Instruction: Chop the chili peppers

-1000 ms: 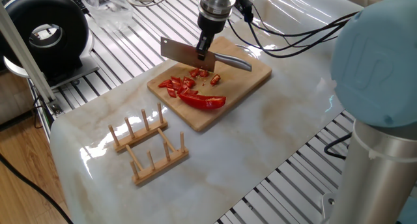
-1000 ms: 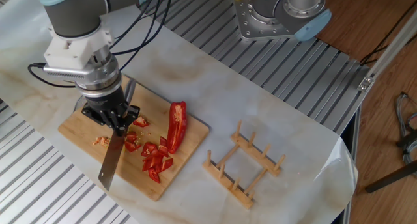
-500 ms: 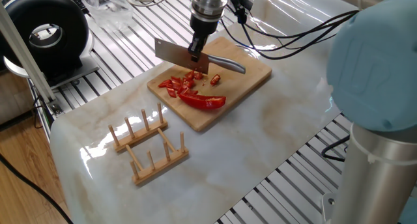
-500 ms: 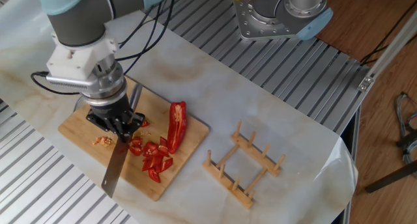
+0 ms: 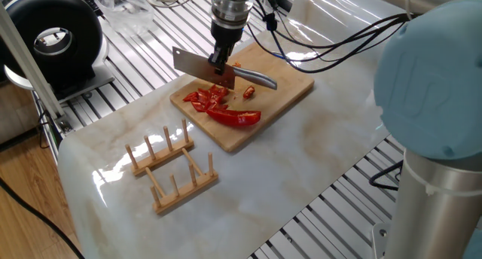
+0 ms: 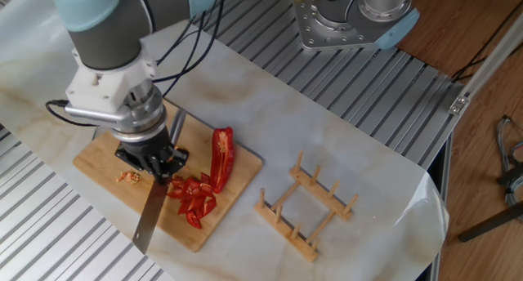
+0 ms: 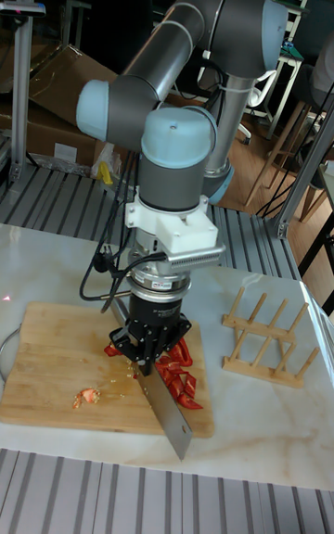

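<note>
Gripper [image 6: 159, 164]: fingers clamped on the knife [image 6: 152, 216], blade pointing down over the cutting board [image 6: 98, 162].
Chili peppers [image 6: 196, 195]: cut red bits piled on the board directly under and just right of the fingers; one long uncut half [image 6: 221, 156] lies beyond them, near the board's right edge.
Scraps [image 6: 128, 177]: small pale bits, left of the blade.
Wooden rack [image 6: 306, 204]: on the marble table [image 6: 270, 118], well right of the board.

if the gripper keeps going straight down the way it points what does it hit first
Probably the cut chili peppers on the cutting board. The gripper points down, shut on the knife, and the blade would likely meet those red pieces before the wood, though its exact height above them is unclear.
</note>
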You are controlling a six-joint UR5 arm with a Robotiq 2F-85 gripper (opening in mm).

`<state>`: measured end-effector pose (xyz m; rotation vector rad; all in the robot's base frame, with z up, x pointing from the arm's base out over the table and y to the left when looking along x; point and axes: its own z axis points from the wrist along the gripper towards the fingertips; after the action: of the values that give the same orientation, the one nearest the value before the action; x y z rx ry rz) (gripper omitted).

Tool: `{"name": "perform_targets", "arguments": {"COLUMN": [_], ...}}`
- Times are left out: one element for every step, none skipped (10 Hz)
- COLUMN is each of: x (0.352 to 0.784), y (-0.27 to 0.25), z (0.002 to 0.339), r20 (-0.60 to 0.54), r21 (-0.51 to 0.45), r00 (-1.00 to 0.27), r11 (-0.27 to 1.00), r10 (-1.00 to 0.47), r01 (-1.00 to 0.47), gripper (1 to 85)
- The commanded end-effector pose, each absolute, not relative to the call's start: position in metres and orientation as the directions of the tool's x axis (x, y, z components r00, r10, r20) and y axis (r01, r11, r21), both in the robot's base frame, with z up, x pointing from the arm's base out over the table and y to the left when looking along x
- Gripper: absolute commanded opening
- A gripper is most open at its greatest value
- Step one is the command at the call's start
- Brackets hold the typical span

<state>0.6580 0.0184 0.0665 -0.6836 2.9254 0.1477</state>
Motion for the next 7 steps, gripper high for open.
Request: {"name": "perform_targets", "arguments": {"x": [0.658,0.658,0.657,0.656,0.655,0.656,0.656], "y": [0.031,0.033,0.034,0.036,0.036,0.034,0.030], "z": [0.068,0.069,0.069,0.071,0.072,0.073,0.079], "r20": [-0.144,-0.145,-0.145,-0.143,-0.139,-0.135,-0.125], "r21": [0.066,0.072,0.074,0.078,0.080,0.070,0.060], "r00": [-0.899,-0.899,-0.899,-0.901,-0.902,-0.899,-0.895], "r11": [0.903,0.902,0.902,0.903,0.903,0.901,0.897], "r10": [-0.413,-0.412,-0.412,-0.410,-0.409,-0.417,-0.429], "r01": [-0.425,-0.425,-0.425,-0.423,-0.422,-0.428,-0.438], "gripper": [1.3,1.3,1.3,1.3,1.3,1.3,1.3]}}
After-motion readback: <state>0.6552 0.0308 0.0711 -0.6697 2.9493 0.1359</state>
